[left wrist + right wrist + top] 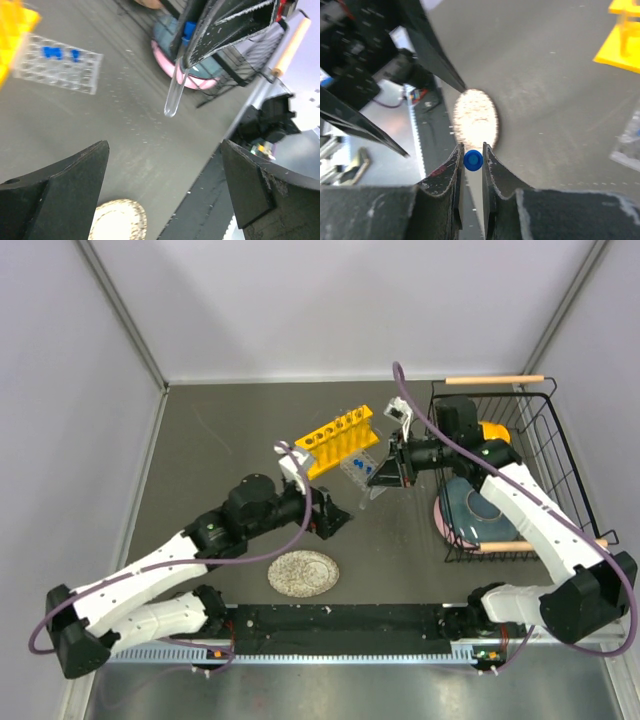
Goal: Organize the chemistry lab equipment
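Observation:
My right gripper is shut on a thin clear tube with a blue cap. In the left wrist view the tube hangs down from those black fingers, held above the table. In the top view the right gripper is over the near edge of the small clear gridded rack, which holds blue-capped vials. The yellow six-hole rack stands just behind it. My left gripper is open and empty, high over the table a little left of the racks.
A round speckled plate lies near the front edge, below the left gripper. A black wire basket with a blue-grey bowl and a pink bowl stands at the right, beside the right arm.

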Controlling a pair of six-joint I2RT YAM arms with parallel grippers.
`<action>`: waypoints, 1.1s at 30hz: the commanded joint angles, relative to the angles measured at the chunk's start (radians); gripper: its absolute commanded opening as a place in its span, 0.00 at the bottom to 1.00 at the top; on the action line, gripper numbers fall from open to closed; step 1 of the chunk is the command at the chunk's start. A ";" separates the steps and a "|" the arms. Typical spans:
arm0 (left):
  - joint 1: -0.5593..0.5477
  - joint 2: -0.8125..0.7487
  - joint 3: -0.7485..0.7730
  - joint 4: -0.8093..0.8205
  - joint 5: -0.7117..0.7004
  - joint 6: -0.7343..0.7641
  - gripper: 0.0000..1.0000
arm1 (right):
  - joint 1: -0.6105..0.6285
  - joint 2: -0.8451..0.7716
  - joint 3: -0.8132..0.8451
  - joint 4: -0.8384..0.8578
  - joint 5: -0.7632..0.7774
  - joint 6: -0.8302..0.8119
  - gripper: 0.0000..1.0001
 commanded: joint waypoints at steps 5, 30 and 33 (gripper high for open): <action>0.170 -0.237 -0.079 -0.227 -0.239 -0.016 0.99 | 0.014 0.006 -0.163 0.297 0.412 -0.215 0.08; 0.333 -0.326 -0.148 -0.281 -0.242 -0.006 0.99 | 0.055 0.253 -0.281 0.634 0.598 -0.289 0.10; 0.336 -0.329 -0.147 -0.287 -0.239 -0.003 0.99 | 0.057 0.273 -0.280 0.625 0.607 -0.294 0.10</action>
